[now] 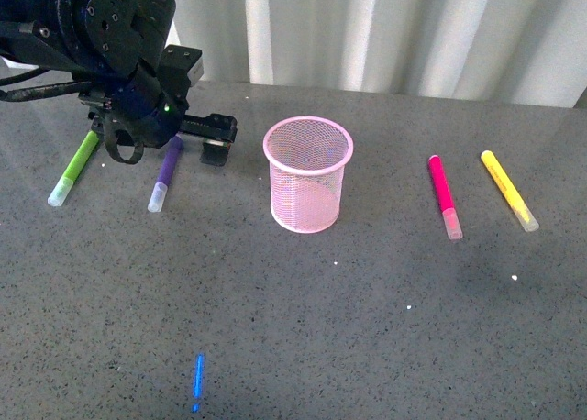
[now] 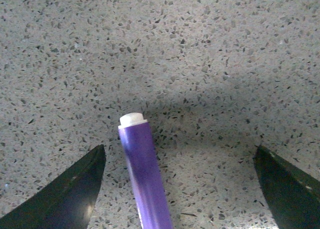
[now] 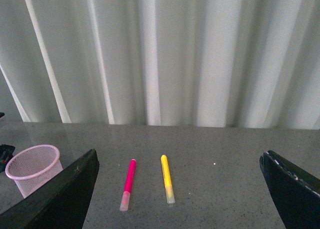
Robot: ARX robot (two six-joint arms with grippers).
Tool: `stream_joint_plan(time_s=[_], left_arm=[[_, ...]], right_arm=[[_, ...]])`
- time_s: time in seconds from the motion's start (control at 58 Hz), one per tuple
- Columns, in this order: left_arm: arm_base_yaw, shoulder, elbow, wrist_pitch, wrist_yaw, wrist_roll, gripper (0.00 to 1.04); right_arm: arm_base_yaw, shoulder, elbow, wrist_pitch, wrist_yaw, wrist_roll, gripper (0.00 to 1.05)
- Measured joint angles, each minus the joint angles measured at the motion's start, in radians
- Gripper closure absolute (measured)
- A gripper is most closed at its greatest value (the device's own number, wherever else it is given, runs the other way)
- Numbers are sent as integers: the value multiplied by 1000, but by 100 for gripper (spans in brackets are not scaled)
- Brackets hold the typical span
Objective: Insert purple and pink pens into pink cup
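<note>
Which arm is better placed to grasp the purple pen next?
Left. The left gripper, open, straddles the purple pen on the table. The right gripper, also open, is raised well above the table, and its view does not show that pen.

**Grey-speckled bench, bright pens**

The bench (image 1: 367,328) is grey with dark flecks. The pink cup (image 1: 308,177) is light pink mesh. The purple pen (image 1: 166,168) has a violet barrel and whitish cap; the pink pen (image 1: 443,193) is magenta. The lime-green marker (image 1: 75,168) and yellow marker (image 1: 507,189) are pale-capped.
</note>
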Motion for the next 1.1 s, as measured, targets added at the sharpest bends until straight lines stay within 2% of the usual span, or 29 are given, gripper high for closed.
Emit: stream_joint_plan(time_s=[0.155, 0.224, 0.483, 0.69, 0.81, 1.103], left_arm=[[-7, 4, 27, -64, -29, -29, 36], [-7, 4, 28, -83, -61, -50, 52], [-5, -22, -19, -55, -98, -76, 92], [-5, -70, -97, -1, -82, -115, 92], [-7, -130, -169, 87, -80, -122, 92], [-75, -486, -508, 679, -166, -340, 92]], right_arm=[[0, 0, 0, 0, 0, 0, 7], [0, 0, 0, 0, 1, 0, 7], [0, 0, 0, 0, 0, 0, 7], [0, 0, 0, 0, 0, 0, 7], [0, 0, 0, 0, 0, 0, 7], [0, 0, 0, 0, 0, 0, 7]])
